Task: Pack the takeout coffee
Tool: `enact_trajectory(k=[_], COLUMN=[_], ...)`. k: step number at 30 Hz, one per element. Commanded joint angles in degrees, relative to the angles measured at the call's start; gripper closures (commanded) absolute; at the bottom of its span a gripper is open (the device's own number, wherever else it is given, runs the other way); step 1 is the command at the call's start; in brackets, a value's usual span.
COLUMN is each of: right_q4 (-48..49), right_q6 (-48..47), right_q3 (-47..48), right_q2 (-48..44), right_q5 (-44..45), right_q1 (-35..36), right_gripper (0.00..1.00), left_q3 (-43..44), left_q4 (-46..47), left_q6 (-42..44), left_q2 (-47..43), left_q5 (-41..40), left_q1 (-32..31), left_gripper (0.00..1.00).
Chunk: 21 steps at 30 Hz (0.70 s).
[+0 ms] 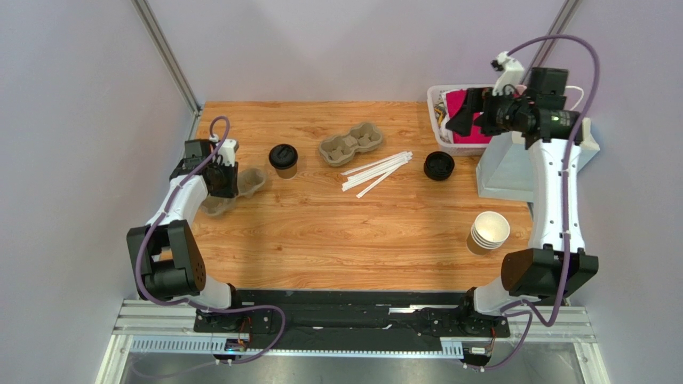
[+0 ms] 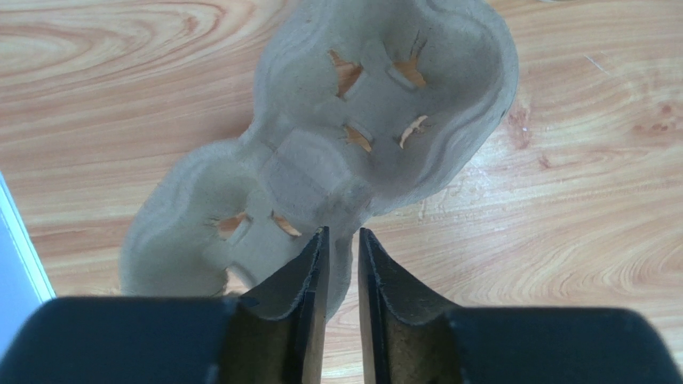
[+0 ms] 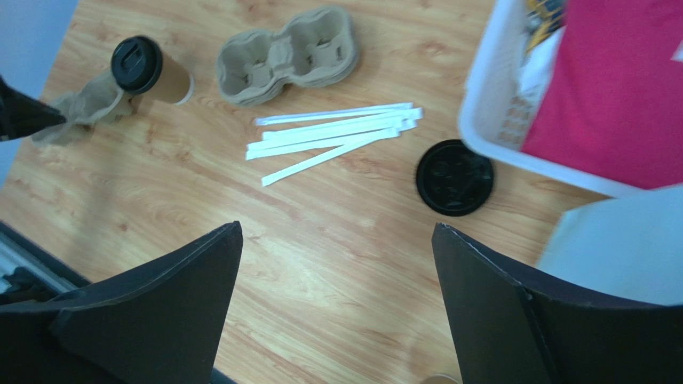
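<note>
The takeout coffee (image 1: 283,158), a brown paper cup with a black lid, stands upright at the back left of the table; it also shows in the right wrist view (image 3: 144,68). Just left of it lies a grey pulp two-cup carrier (image 1: 248,182), seen close in the left wrist view (image 2: 353,136). My left gripper (image 1: 223,180) is slightly open and opening, just over that carrier's near rim. My right gripper (image 1: 465,112) is open and empty, held high at the back right (image 3: 337,232).
A second pulp carrier (image 1: 351,144) lies at the back centre. White wrapped straws (image 1: 377,172) and a loose black lid (image 1: 438,166) lie right of it. A stack of lidless cups (image 1: 488,232) stands at the right. A white basket (image 1: 439,120) and a white box (image 1: 505,172) are at the back right.
</note>
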Motion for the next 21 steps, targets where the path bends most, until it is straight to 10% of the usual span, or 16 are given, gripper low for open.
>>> enact_trajectory(k=[1,10,21], right_q4=[-10.15,-26.25,-25.63], right_q6=[-8.05,-15.52,-21.86], right_q3=[15.78,37.2,30.34], right_q2=[-1.38,9.69,13.91], right_q5=[0.06,9.1,17.3], right_q1=[-6.03,-16.5,-16.59], right_gripper=[0.05,0.07,0.13], left_q3=[0.22,10.14,15.96], left_q4=[-0.88,-11.78,-16.27], left_q6=[1.86,5.98,5.38], left_q2=[-2.5,-7.07,-9.89], left_q5=[3.92,8.21,12.79], left_q1=[0.51,0.68,0.68], left_gripper=[0.62,0.05,0.03])
